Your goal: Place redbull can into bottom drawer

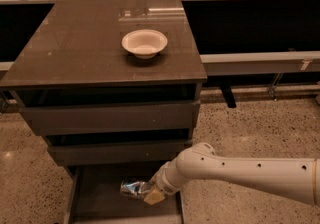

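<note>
The redbull can (131,188) is a small silver-and-blue can lying on its side, held low over the floor of the open bottom drawer (97,203). My gripper (148,193) is at the end of the white arm reaching in from the right, and it is shut on the can's right end. The can sits just below the front of the middle drawer, near the centre of the tray. Whether the can touches the drawer floor, I cannot tell.
A white bowl (144,43) stands on the dark cabinet top (75,48). Two plain-fronted drawers (110,118) are closed above the open one. Speckled floor (250,128) lies to the right. A bench and railing run behind the cabinet.
</note>
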Available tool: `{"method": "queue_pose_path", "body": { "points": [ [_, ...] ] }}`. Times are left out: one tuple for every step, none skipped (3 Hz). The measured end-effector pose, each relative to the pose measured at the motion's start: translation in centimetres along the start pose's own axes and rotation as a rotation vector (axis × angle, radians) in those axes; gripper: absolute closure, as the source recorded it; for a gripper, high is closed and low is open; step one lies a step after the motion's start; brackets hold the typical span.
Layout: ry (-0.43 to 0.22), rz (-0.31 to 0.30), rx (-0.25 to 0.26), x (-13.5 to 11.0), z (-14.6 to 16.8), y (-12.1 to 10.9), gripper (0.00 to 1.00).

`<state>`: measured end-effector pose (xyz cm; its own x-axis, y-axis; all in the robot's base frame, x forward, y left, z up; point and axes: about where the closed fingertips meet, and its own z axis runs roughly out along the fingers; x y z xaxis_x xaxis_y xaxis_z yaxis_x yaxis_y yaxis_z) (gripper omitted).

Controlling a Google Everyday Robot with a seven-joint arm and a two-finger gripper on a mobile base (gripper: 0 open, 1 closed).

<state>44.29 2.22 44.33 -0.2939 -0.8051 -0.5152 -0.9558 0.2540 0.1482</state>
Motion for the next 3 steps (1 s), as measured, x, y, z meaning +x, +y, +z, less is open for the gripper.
{"method": "queue_pose_path", "body": {
  "points": [
    [-0.122,0.038,-0.011,2.2,2.7,-4.1,1.00],
    [-0.149,-0.016,-0.152,6.1,11.3,-4.2,1.00],
    [-0.161,-0.038,-0.282,8.2,18.2,-1.4,1.00]
  ]
}}
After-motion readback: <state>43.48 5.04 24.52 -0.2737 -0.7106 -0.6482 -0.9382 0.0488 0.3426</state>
